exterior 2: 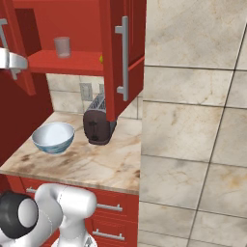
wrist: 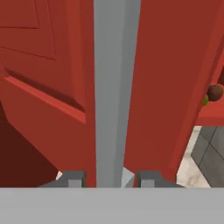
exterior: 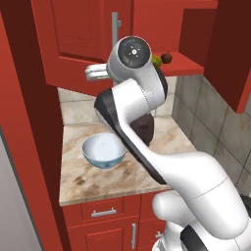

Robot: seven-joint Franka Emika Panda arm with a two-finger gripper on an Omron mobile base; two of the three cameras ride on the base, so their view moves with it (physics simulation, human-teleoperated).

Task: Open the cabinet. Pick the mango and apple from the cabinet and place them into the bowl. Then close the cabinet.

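Observation:
The cabinet (exterior: pixel 83 34) has both doors swung open, baring its red shelf (exterior: pixel 184 64). On that shelf sit the dark red apple (exterior: pixel 166 57) and, beside it, the yellow-green mango (exterior: pixel 156 60); both also peek past the door edge as the apple (wrist: pixel 214 92) and mango (wrist: pixel 204 100). My gripper (wrist: pixel 109 179) straddles the left door's silver bar handle (wrist: pixel 116 87), fingers a little apart from it on each side, open. From the base, the gripper (exterior: pixel 92 72) is at that door's lower edge. The pale blue bowl (exterior: pixel 104 151) stands empty on the counter below.
A dark toaster (exterior 2: pixel 99 124) stands on the marble counter (exterior 2: pixel 91 164) right of the bowl (exterior 2: pixel 53 136). A clear glass cup (exterior 2: pixel 61 47) is on the shelf. The open right door (exterior 2: pixel 120 53) juts out over the toaster. A tiled wall closes the right side.

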